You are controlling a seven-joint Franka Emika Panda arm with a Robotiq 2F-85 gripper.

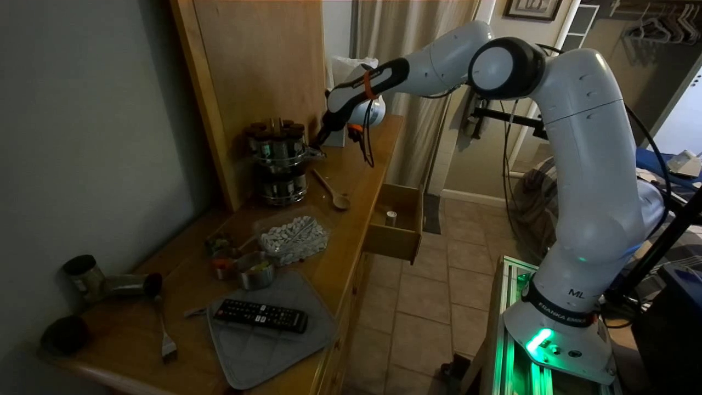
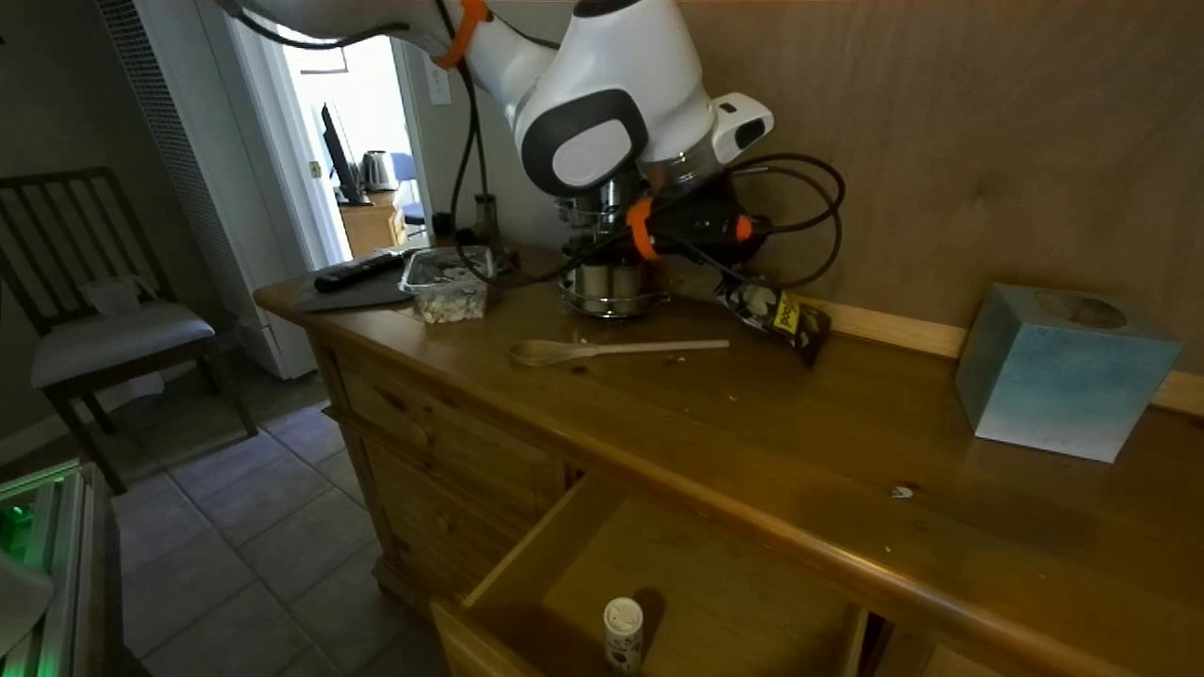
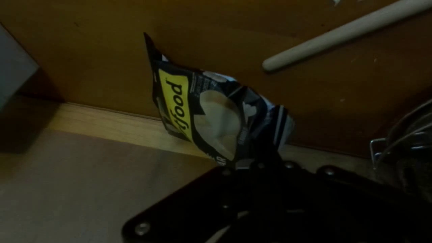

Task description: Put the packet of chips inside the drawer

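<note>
so the packet of chips (image 3: 216, 114) is being held at the back of the surface (image 2: 809, 442), one crimped end caught in the gripper (image 3: 261, 163). the jaws are pinching it with hardly any gap showing, though they're coming out dark in the wrist view. the packet's long axis is slanting down and away from the jaws, free end pointing toward the blue-and-white box (image 2: 1068, 376), yellow label facing the wrist camera. i'm not able to tell whether that end is touching the surface. the back panel (image 2: 941, 141) and its pale strip (image 2: 889, 327) are running just behind, so that side's looking tight. the spice rack (image 2: 611, 299) is standing just beside the jaws and the wooden spoon (image 2: 640, 348) is lying near, in front. the roomier bit is stretching toward the box and the front edge. below that edge the drawer (image 2: 564, 545) is sticking out, a white-topped container (image 2: 623, 635) standing inside. in an exterior view the arm (image 1: 439, 63) is reaching over, and i'm struggling to make the packet out.
</note>
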